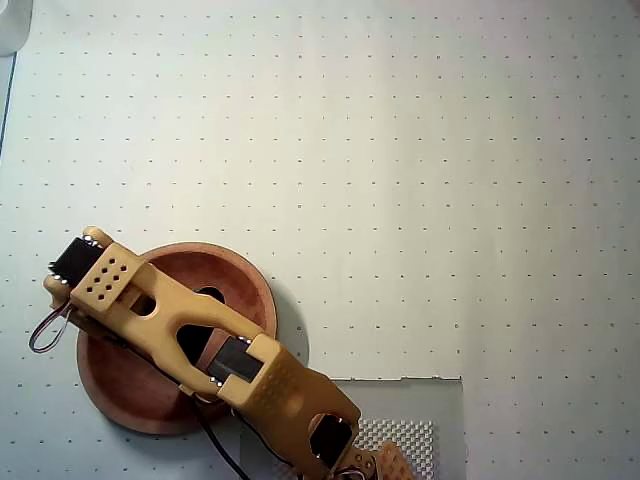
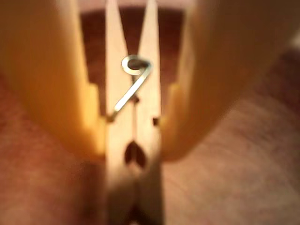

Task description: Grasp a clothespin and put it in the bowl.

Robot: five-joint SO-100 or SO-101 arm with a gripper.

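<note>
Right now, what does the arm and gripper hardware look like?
The arm has yellow-tan printed shells with oval cutouts, black servo blocks between links, a grid of holes on the wrist plate, and dark looped cables. The gripper has matching yellow fingers.

A pale wooden clothespin (image 2: 133, 136) with a metal coil stands upright over the reddish-brown round bowl (image 1: 240, 285) near the bench's lower left corner.

The arm (image 1: 190, 330) overhangs the bowl (image 1: 110, 390); surrounding table (image 1: 420, 180) lies open.

Matt wooden clothespin (image 2: 133, 136), metal coil; smooth wooden bowl (image 1: 240, 285)
</note>
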